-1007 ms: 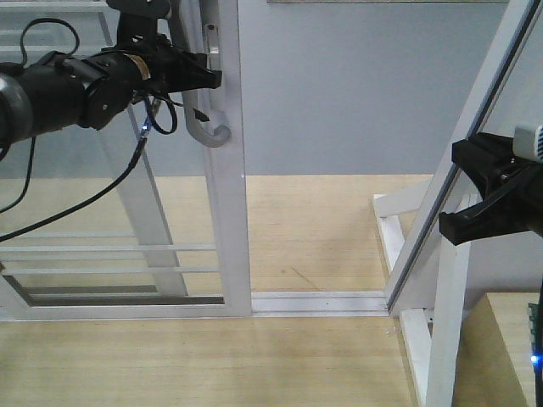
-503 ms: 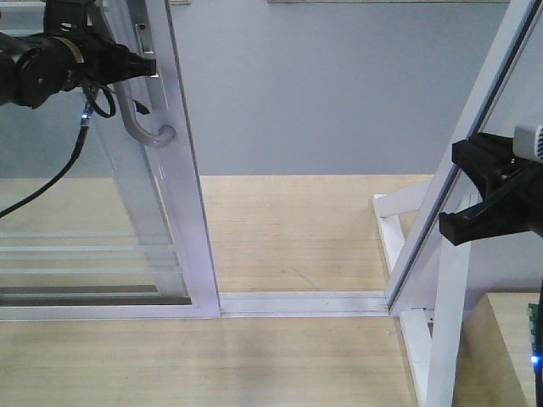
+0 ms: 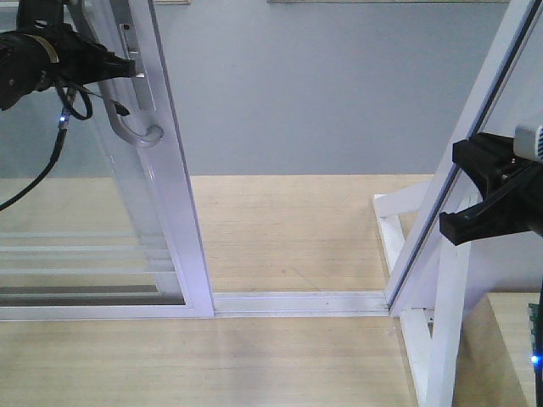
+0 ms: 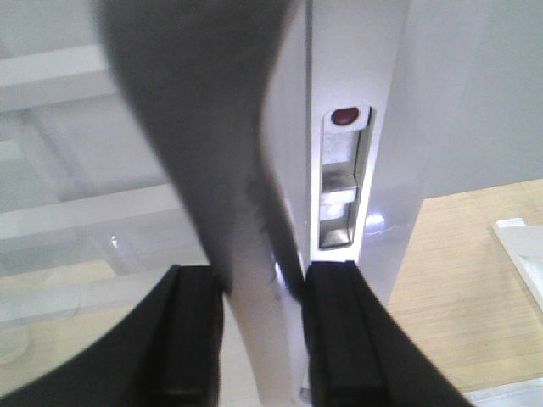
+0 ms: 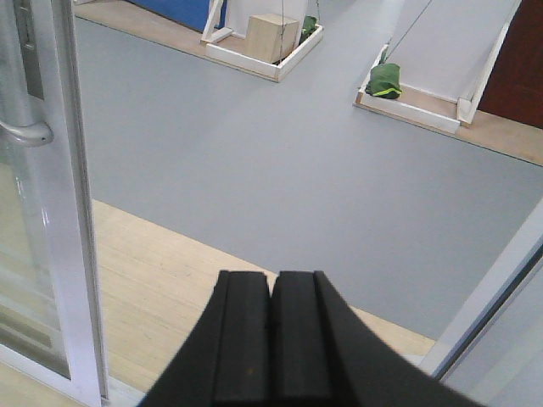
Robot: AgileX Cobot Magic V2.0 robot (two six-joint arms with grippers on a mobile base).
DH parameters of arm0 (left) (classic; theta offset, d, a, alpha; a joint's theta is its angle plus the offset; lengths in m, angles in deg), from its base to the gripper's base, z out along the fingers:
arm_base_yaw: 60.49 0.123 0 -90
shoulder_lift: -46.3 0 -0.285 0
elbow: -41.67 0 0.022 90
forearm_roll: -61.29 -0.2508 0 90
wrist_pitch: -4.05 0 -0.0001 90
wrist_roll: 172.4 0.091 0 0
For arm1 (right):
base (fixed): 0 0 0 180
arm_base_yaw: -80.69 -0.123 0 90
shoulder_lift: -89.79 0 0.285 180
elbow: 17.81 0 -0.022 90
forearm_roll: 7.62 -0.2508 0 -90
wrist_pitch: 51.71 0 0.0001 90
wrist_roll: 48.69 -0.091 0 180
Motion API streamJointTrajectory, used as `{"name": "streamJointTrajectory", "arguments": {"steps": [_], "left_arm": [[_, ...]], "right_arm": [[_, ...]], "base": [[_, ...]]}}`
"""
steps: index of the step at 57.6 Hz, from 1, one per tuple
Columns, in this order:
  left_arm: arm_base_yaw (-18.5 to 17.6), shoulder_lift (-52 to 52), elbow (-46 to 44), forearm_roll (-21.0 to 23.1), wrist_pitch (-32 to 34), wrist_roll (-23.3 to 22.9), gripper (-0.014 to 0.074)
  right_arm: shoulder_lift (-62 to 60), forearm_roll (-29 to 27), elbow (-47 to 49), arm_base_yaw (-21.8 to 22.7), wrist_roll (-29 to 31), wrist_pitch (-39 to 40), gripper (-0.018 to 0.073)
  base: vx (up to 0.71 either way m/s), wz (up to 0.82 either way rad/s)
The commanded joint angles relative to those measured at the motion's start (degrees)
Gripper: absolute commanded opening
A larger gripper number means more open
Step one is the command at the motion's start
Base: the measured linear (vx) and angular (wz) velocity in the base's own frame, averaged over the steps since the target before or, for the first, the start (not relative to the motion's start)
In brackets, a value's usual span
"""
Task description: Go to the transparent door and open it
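Note:
The transparent door stands at the left, a glass panel in a glossy white frame with thin white bars low down. Its curved grey handle hangs on the stile. My left gripper is at the top left, shut on that handle. In the left wrist view its black fingers clamp the handle beside the lock plate. My right gripper hovers at the right edge, away from the door. In the right wrist view it is shut and empty, and the door with its handle shows at the left.
A white floor track runs across the wooden floor from the door to a slanted white-framed panel on a white base at the right. Beyond the doorway lies grey floor, with a wooden box and a green bag far off.
The door has slid to the left with my left gripper holding the handle, so the gap to the right of it is wider. The right arm has not moved.

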Motion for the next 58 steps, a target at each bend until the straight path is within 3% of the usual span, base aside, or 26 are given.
{"name": "streamJointTrajectory", "arguments": {"steps": [1, 11, 30, 47, 58], "left_arm": [[1.02, -6.30, -0.95, -0.21, 6.05, 0.16, 0.0000], [2.86, -9.31, 1.38, -0.21, 6.09, 0.22, 0.0000], [2.53, -19.52, 10.82, 0.46, 4.68, 0.17, 0.0000], [-2.50, -40.73, 28.30, 0.23, 4.38, 1.82, 0.0000], [-5.35, -56.95, 38.08, 2.45, -1.27, 1.83, 0.0000]], "right_arm": [[-0.69, 0.44, 1.72, 0.30, 0.29, 4.28, -0.0006], [-0.69, 0.39, 1.72, 0.30, 0.24, 4.27, -0.0006], [-0.69, 0.23, 1.72, 0.30, 0.24, 4.32, -0.0006], [-3.12, 0.16, 1.72, 0.30, 0.02, 2.85, -0.0006], [-11.25, -2.32, 1.64, 0.30, -0.66, -4.77, -0.0006]], "base": [[0.00, 0.00], [0.00, 0.00], [0.00, 0.00], [0.00, 0.00], [0.00, 0.00]]}}
